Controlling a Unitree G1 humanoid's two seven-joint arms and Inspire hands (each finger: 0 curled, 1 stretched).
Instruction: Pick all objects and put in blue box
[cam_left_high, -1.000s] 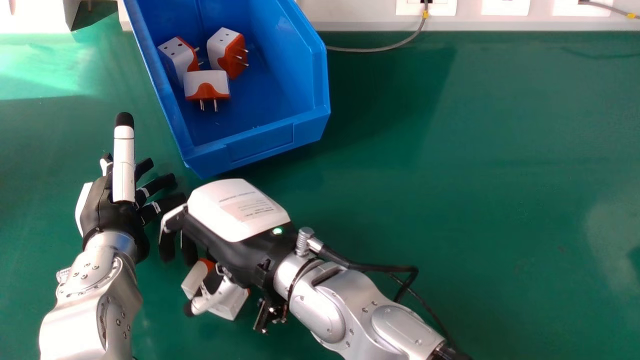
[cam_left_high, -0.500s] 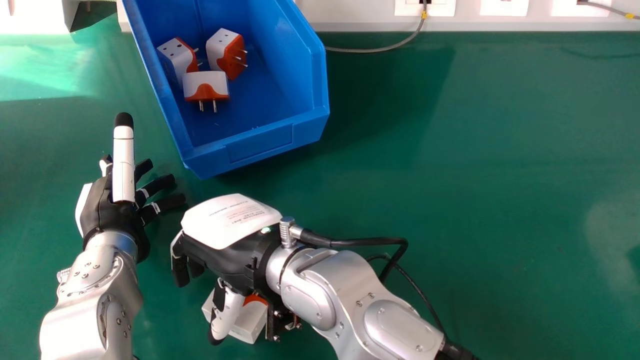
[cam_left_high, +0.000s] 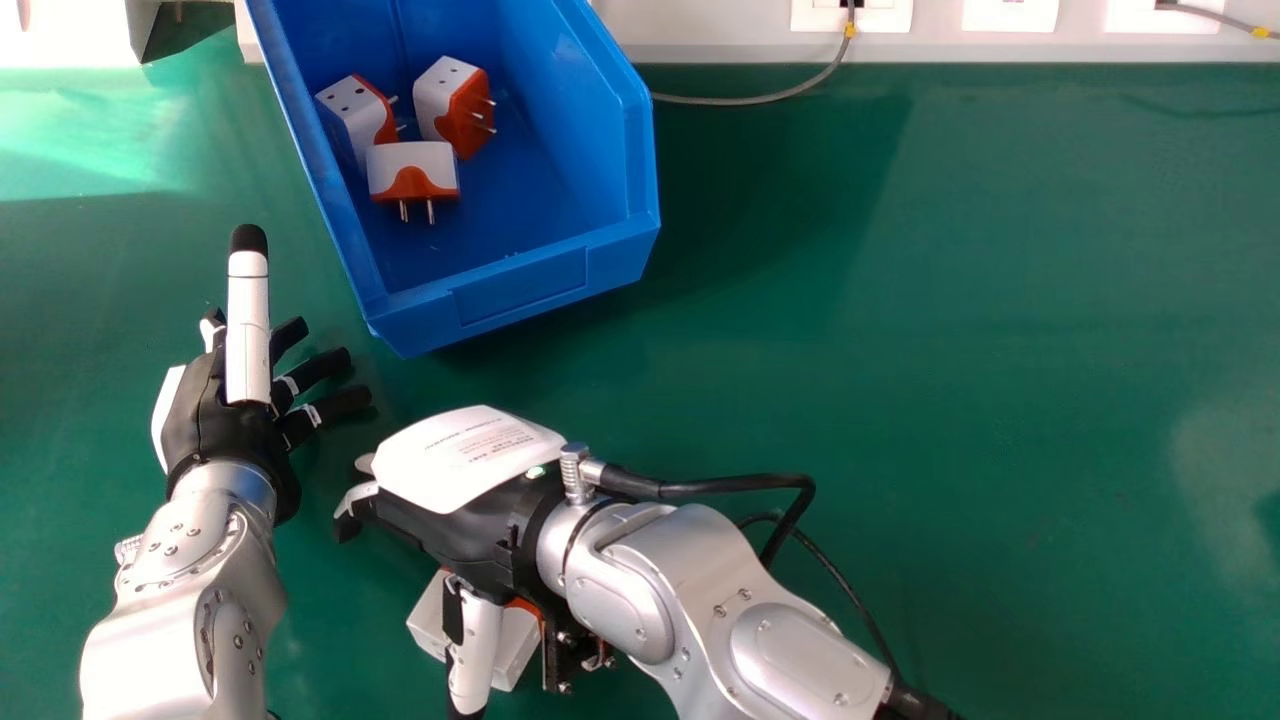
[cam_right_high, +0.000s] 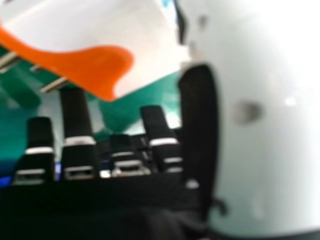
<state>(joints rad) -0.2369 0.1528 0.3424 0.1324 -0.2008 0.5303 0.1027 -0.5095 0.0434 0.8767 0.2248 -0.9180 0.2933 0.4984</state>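
Note:
The blue box (cam_left_high: 520, 285) at the upper left of the head view holds three white-and-orange plug adapters (cam_left_high: 412, 172). My right hand (cam_left_high: 450, 510) is palm down in front of it, open, its thumb across a white-and-orange adapter (cam_left_high: 515, 645) on the table. The hand and thumb partly cover that adapter. In the right hand view the adapter (cam_right_high: 150, 42) with its metal pins lies beyond the fingertips of my right hand (cam_right_high: 77, 120), the thumb at the right. My left hand (cam_left_high: 215, 420) rests open at the left, thumb pointing away, holding nothing.
The green table (cam_left_high: 900, 400) stretches off to the right. A grey cable (cam_left_high: 760, 98) curves along the back edge to white wall sockets (cam_left_high: 885, 15). A dark cable (cam_left_high: 720, 485) loops from my right wrist. A dark grey object (cam_left_high: 185, 30) stands at the back left.
My right hand has drawn back toward the near edge, away from the box, and its fingers have straightened. The adapter under it shows farther right and nearer. My left hand has kept still.

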